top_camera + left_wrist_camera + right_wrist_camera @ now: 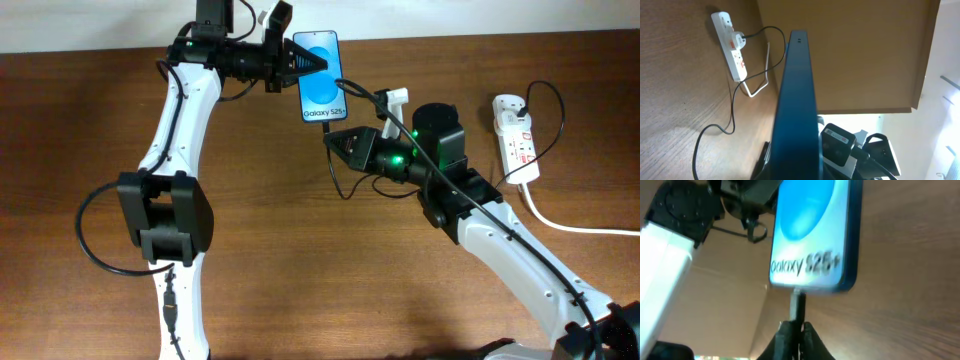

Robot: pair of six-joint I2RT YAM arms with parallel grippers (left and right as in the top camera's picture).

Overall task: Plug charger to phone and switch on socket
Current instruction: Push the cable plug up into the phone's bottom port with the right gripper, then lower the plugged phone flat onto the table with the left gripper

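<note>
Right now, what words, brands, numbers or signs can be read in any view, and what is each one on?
"Galaxy S25+": on the phone screen, near its lower edge. It is clearest in the overhead view and blurrier in the right wrist view.
On the socket: only red switch marks show; any print is too small to read.
On the charger: no text shows.
Nothing else is legible.

I work over a dark brown counter (300, 270) with fine wood grain running left to right. Beyond its far edge I see a pale strip (480, 15) following that edge all along the view.
</note>
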